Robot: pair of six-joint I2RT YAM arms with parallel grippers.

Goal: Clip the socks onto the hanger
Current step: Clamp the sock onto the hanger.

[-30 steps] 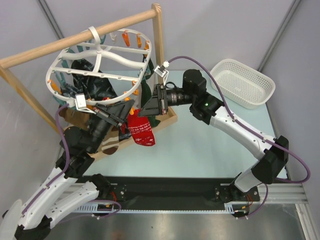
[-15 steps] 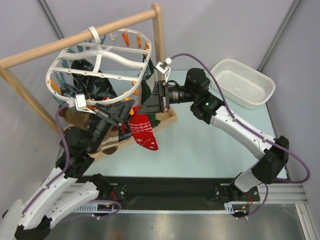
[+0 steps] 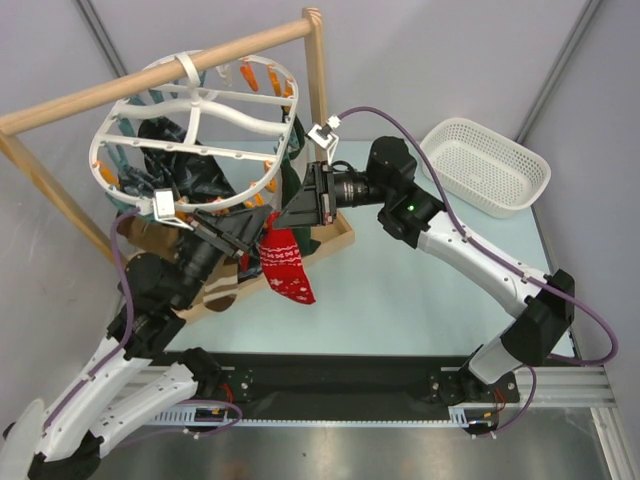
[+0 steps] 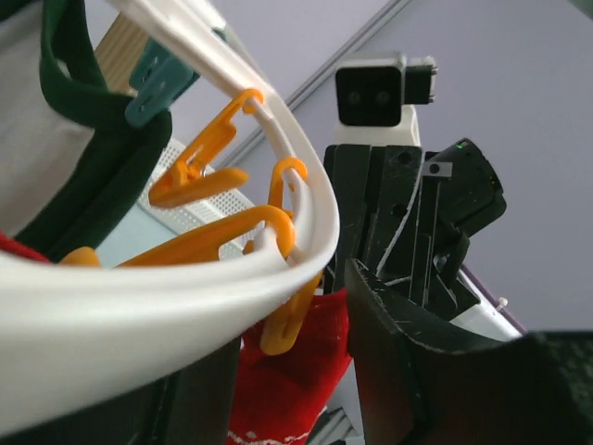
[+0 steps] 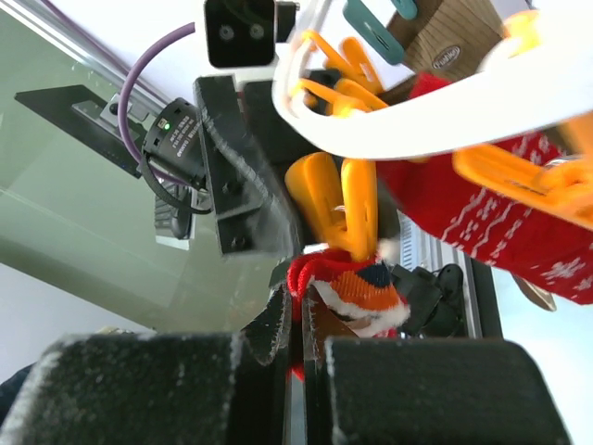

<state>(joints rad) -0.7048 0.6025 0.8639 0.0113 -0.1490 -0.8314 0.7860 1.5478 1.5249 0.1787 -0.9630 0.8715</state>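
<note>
The white hanger (image 3: 190, 95) hangs from the wooden pole at the upper left, with dark socks (image 3: 175, 165) clipped inside it. My right gripper (image 3: 292, 214) is shut on the edge of a red sock (image 3: 285, 265), which dangles below the hanger's near rim. In the right wrist view the fingers (image 5: 301, 334) pinch the red, orange and white fabric (image 5: 347, 283) just under an orange clip (image 5: 347, 199) on the rim (image 5: 398, 130). My left gripper (image 3: 243, 240) is open under the same rim. Its jaws (image 4: 287, 389) straddle an orange clip (image 4: 283, 324), with red sock (image 4: 296, 380) behind.
The wooden pole rack (image 3: 150, 75) has an upright post (image 3: 316, 60) and a base board (image 3: 338, 236) beside both grippers. A brown sock (image 3: 150, 232) and a striped one (image 3: 220, 287) lie near the left arm. A white mesh basket (image 3: 487, 165) stands at the right.
The red sock swung out to the right and stayed there. The right gripper edged up towards the rim, and the hanger tilted slightly.
</note>
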